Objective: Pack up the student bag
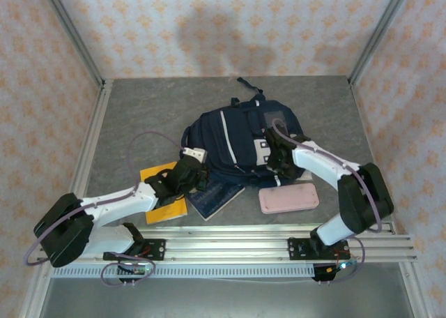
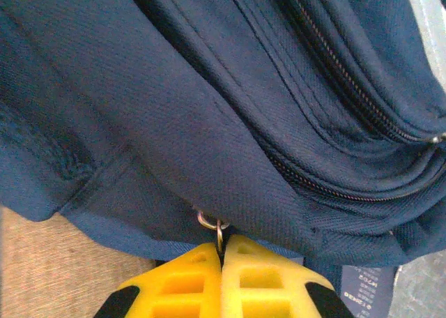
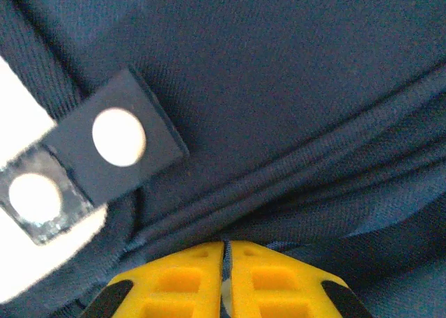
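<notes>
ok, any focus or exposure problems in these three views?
Top external: even soft light, a broad diffuse shadow on the back wall, student bag reads fine. Left wrist: weave and zipper pull sharp, yellow fingers soft. Right wrist: white flap blown out, lower snap blurred.

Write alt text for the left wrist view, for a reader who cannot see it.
The yellow left pincer is shut on a small metal pull ring at the lower edge of the navy student bag. Two zipper lines curve across the fabric above, and the corner of a dark blue booklet shows at lower right.
</notes>
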Motion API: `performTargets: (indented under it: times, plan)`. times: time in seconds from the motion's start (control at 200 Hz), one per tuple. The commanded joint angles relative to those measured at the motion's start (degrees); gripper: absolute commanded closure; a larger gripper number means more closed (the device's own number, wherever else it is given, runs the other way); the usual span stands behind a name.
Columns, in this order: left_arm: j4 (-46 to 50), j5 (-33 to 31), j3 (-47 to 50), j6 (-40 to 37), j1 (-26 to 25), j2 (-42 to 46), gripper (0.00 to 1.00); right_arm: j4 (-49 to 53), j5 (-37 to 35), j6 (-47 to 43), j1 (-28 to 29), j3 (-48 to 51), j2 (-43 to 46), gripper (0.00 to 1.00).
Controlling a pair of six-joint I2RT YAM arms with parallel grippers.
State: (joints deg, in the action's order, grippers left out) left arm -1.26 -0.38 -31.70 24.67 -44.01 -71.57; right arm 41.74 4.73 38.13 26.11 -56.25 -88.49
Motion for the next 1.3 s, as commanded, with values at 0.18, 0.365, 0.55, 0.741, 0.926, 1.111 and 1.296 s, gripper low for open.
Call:
performTargets:
  times: [0.18, 0.365, 0.55, 0.741, 0.926, 1.111, 1.296]
  plan:
    - [-2.4, 2.2, -4.9, 0.3, -2.4, -8.4, 1.0, -0.8, -4.7, -10.2, -7.0, -13.6, -10.2, 0.86]
    - [-2.0, 4.1, -8.5, -0.6, -2.5, -12.1, 1.0, -1.2, 5.0, -18.0, -6.3, -16.9, -5.7, 0.71]
    - [-3.1, 4.4, -8.2, -0.8, -2.4, -12.5, 1.0, -6.6, 13.8, -25.1, 1.0, -14.4, 0.2, 0.29]
    - [-3.7, 3.8, -7.8, -0.8, -2.5, -12.3, 1.0, -15.1, 15.5, -30.8, 6.4, -11.7, -1.7, 0.23]
    - [-3.8, 2.7, -6.6, -0.7, -2.4, -11.0, 1.0, -17.1, 16.5, -33.6, 7.6, -13.7, -5.4, 0.24]
    - [-3.5, 2.8, -7.0, -1.0, -2.3, -11.5, 1.0, -16.0, 20.7, -34.9, 8.1, -15.9, -9.7, 0.3]
    - [-3.7, 2.8, -7.1, -0.9, -2.1, -11.6, 1.0, -15.1, 23.8, -35.1, 8.1, -17.7, -13.2, 0.63]
